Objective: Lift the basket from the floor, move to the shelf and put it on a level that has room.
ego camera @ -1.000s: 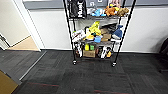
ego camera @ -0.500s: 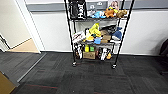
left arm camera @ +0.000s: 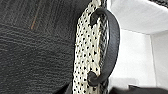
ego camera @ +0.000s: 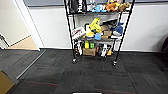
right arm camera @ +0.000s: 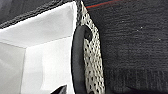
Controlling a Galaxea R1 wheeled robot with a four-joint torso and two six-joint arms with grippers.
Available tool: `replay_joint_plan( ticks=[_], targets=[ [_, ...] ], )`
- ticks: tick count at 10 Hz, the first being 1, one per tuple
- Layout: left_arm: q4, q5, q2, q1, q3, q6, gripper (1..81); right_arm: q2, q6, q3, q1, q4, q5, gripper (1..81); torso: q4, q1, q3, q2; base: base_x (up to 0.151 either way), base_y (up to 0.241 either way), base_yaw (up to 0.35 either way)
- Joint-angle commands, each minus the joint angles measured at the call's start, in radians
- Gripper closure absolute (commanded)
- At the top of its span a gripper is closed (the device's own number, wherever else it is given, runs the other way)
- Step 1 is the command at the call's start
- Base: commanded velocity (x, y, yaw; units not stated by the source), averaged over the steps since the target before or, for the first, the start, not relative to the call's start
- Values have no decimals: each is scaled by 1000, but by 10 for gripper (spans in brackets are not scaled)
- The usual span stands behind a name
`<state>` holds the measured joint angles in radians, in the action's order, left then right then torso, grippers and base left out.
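Observation:
The shelf [ego camera: 70,32], a black wire rack on small wheels, stands ahead against the wall. Its visible tiers are crowded with toys and boxes, and its top runs past the picture's upper edge. Dark grey carpet floor [ego camera: 100,75] lies between me and it. A pale strip of the basket [ego camera: 87,93] peeks in at the head view's lower edge. The left wrist view has the cream woven basket [left arm camera: 86,50] with a dark loop handle [left arm camera: 112,45], above the carpet. My left gripper [left arm camera: 97,88] straddles that wall. My right gripper [right arm camera: 87,90] straddles the other wall by its handle [right arm camera: 76,62].
A doorway with tan flooring [ego camera: 23,43] opens at the left. A brown box corner [ego camera: 5,83] sits at the lower left. A dark object [ego camera: 165,45] shows at the right edge. Thin red lines [ego camera: 37,83] cross the carpet.
The whole head picture has barely shifted: the rack still looks about as large and near, so I have not driven toward it. The basket is not yet held; both grippers are still open.

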<state>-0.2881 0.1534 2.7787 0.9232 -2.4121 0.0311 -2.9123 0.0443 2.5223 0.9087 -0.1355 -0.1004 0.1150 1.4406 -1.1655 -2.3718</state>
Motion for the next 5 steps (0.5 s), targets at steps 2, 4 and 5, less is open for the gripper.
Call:
replay_joint_plan(
  ticks=[2, 4, 5],
  targets=[
    [-10, 57, -16, -158, 4, 1, 10, -7, 32, -8, -147, -33, -36, 10, 0, 14, -8, -23, 0, 0, 0],
    [-10, 80, -19, -191, 5, 1, 10, -9, 39, -11, -171, -53, -36, 10, 0, 50, -11, -81, 0, 0, 0],
    [-10, 87, -17, -194, 4, 1, 10, -10, 40, -17, -176, -62, -36, 10, 0, 54, -11, -87, 0, 0, 0]
  ],
)
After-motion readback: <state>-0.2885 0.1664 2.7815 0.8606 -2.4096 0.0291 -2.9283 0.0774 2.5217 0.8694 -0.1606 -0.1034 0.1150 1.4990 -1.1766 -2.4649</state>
